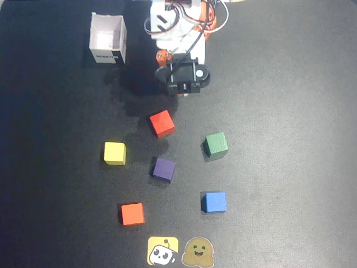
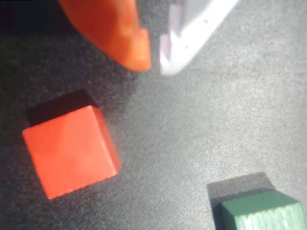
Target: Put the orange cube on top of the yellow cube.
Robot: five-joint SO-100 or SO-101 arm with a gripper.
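Note:
The orange cube (image 1: 133, 214) sits low on the dark mat, left of centre in the overhead view. The yellow cube (image 1: 114, 153) stands above it, further left, apart from it. My gripper (image 1: 182, 92) hovers near the arm base at the top, far from both cubes. In the wrist view the gripper (image 2: 154, 64) has its orange and white fingers nearly together, with nothing between them. Neither task cube shows in the wrist view.
A red cube (image 1: 162, 123) lies just below the gripper and shows in the wrist view (image 2: 72, 151). A green cube (image 1: 216, 144) also shows there (image 2: 264, 213). A purple cube (image 1: 164, 169), a blue cube (image 1: 213, 202), a white box (image 1: 107, 38) and two stickers (image 1: 163, 250) are on the mat.

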